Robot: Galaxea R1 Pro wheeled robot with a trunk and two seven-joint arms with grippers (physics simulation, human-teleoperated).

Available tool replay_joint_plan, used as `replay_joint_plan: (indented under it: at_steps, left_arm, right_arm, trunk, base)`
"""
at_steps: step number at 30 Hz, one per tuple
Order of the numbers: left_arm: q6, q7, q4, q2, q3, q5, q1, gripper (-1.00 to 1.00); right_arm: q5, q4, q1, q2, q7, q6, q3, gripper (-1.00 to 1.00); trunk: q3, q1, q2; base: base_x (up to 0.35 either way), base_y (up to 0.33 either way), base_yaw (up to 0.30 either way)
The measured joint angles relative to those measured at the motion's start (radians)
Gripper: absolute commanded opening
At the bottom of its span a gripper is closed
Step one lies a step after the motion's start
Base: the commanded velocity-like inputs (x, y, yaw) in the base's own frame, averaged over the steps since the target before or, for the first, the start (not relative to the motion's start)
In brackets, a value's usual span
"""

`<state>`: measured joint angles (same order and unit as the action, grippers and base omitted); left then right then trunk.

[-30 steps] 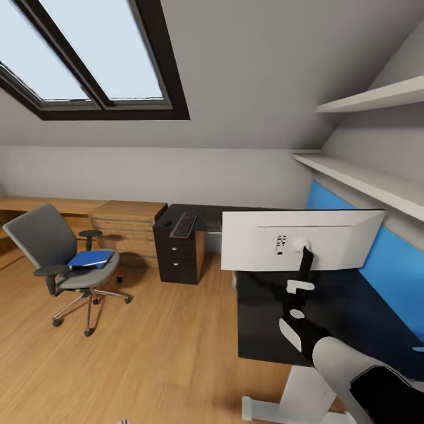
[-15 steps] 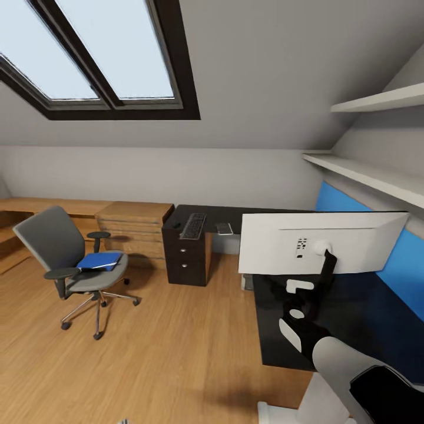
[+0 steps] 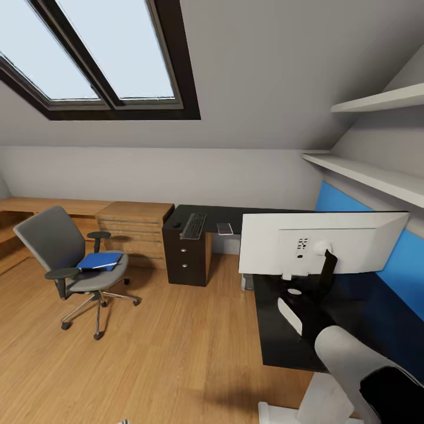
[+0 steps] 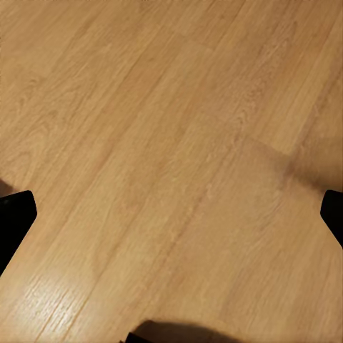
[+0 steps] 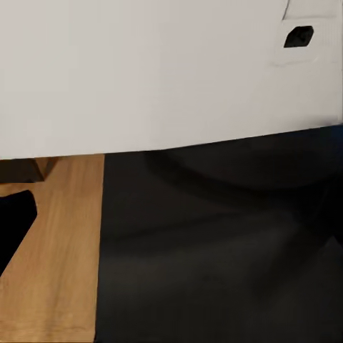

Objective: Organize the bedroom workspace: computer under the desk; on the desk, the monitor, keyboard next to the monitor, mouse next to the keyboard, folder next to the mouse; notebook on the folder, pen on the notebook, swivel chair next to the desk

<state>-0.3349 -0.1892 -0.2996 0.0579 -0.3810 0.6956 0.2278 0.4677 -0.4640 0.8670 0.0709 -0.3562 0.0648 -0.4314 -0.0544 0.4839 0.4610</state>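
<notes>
Right arm (image 3: 353, 365) raised from lower right of head view, grey forearm angled up and inward, white and black wrist section ahead of it. Right gripper (image 3: 292, 290) at the end, fingers spread wide, nothing between them. Left gripper (image 4: 171, 214) pointing downward, dark fingertips (image 4: 14, 218) at opposite edges of left wrist view, wide apart, holding nothing.
</notes>
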Motion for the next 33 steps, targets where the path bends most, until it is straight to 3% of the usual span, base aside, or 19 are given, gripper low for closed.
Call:
replay_joint_plan:
  at_steps: [1, 2, 3, 4, 6, 9, 11, 12, 16, 22, 28, 33]
  left_arm:
    - [0.0, 0.0, 0.0, 0.0, 0.0, 0.0, 0.0, 1.0]
    - [0.0, -0.001, 0.0, 0.0, 0.001, 0.001, 0.0, 1.0]
    - [0.0, -0.001, 0.0, 0.0, 0.001, 0.001, 0.0, 1.0]
    - [0.0, 0.001, 0.001, 0.0, 0.0, 0.001, 0.0, 1.0]
    - [0.0, 0.002, 0.002, 0.0, 0.0, 0.001, 0.0, 1.0]
    - [0.0, 0.002, 0.011, 0.001, 0.001, 0.001, 0.0, 1.0]
    - [0.0, 0.004, 0.034, 0.001, 0.002, 0.001, 0.0, 1.0]
    - [0.0, 0.005, 0.036, 0.001, 0.003, 0.001, 0.0, 1.0]
    - [0.0, 0.005, 0.039, 0.002, 0.004, 0.002, 0.0, 1.0]
    - [0.0, 0.006, 0.04, 0.001, 0.004, 0.003, 0.0, 1.0]
    - [0.0, 0.006, 0.041, 0.001, 0.003, 0.003, 0.0, 1.0]
    - [0.0, 0.007, 0.042, 0.001, 0.003, 0.003, 0.0, 1.0]
  right_arm:
    - [-0.001, -0.037, 0.01, 0.006, -0.001, 0.084, 0.028, 1.0]
    - [0.001, -0.081, 0.062, 0.01, 0.0, 0.273, 0.129, 1.0]
    - [-0.002, -0.085, 0.142, 0.01, 0.001, 0.313, 0.15, 1.0]
    - [-0.003, -0.077, 0.184, 0.007, 0.002, 0.385, 0.195, 1.0]
    - [-0.004, -0.04, 0.28, -0.004, 0.003, 0.443, 0.231, 1.0]
    - [-0.004, -0.023, 0.352, -0.028, 0.002, 0.463, 0.242, 1.0]
    - [-0.007, -0.018, 0.389, -0.085, 0.001, 0.47, 0.245, 1.0]
    - [-0.01, -0.018, 0.393, -0.1, 0.001, 0.471, 0.245, 1.0]
    - [-0.007, -0.016, 0.398, -0.122, 0.001, 0.467, 0.25, 1.0]
    - [-0.009, -0.02, 0.396, -0.122, 0.006, 0.466, 0.25, 1.0]
    - [-0.003, -0.024, 0.39, -0.078, 0.011, 0.475, 0.25, 1.0]
    - [-0.009, -0.026, 0.389, -0.063, 0.008, 0.483, 0.249, 1.0]
  trunk:
    - [0.0, 0.0, 0.0]
    - [0.0, 0.0, 0.0]
    - [0.0, 0.0, 0.0]
    - [0.0, 0.0, 0.0]
    - [0.0, 0.0, 0.0]
    - [0.0, 0.0, 0.0]
    - [0.0, 0.0, 0.0]
    - [0.0, 0.0, 0.0]
    - [0.0, 0.0, 0.0]
    - [0.0, 0.0, 0.0]
    - [0.0, 0.0, 0.0]
    - [0.0, 0.0, 0.0]
  base:
    - [0.0, 0.0, 0.0]
    - [0.0, 0.0, 0.0]
    - [0.0, 0.0, 0.0]
    - [0.0, 0.0, 0.0]
    - [0.0, 0.0, 0.0]
    - [0.0, 0.0, 0.0]
    - [0.0, 0.0, 0.0]
    - [0.0, 0.0, 0.0]
    - [0.0, 0.0, 0.0]
    - [0.0, 0.0, 0.0]
    - [0.0, 0.0, 0.0]
    - [0.0, 0.0, 0.0]
